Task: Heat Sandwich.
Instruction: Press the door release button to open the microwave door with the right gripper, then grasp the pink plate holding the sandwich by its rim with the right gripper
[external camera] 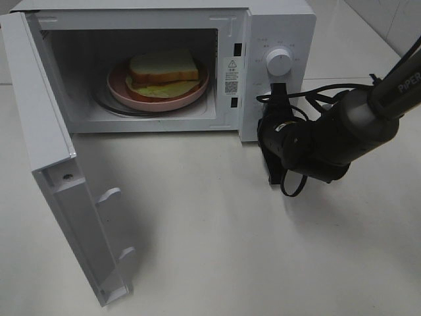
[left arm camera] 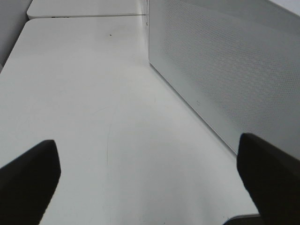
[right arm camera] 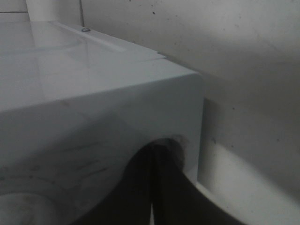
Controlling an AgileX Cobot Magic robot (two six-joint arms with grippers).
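The sandwich (external camera: 163, 68), white bread with green lettuce showing at its edge, lies on a pink plate (external camera: 125, 92) inside the open microwave (external camera: 283, 26). My right gripper (external camera: 279, 93) is shut with nothing in it. It sits close against the control panel, just below the round knob (external camera: 279, 62). In the right wrist view its dark fingers (right arm camera: 161, 187) press together at the microwave's front corner (right arm camera: 187, 93). The exterior view does not show my left gripper (left arm camera: 150, 176). In the left wrist view it is wide open and empty over the white table, beside the microwave's perforated side wall (left arm camera: 234, 70).
The microwave door (external camera: 59, 178) is swung fully out to the left front. The white table (external camera: 217, 230) spreads in front of the oven. The right arm's black cables (external camera: 293, 187) hang near the panel. A table seam (left arm camera: 84, 16) shows far off.
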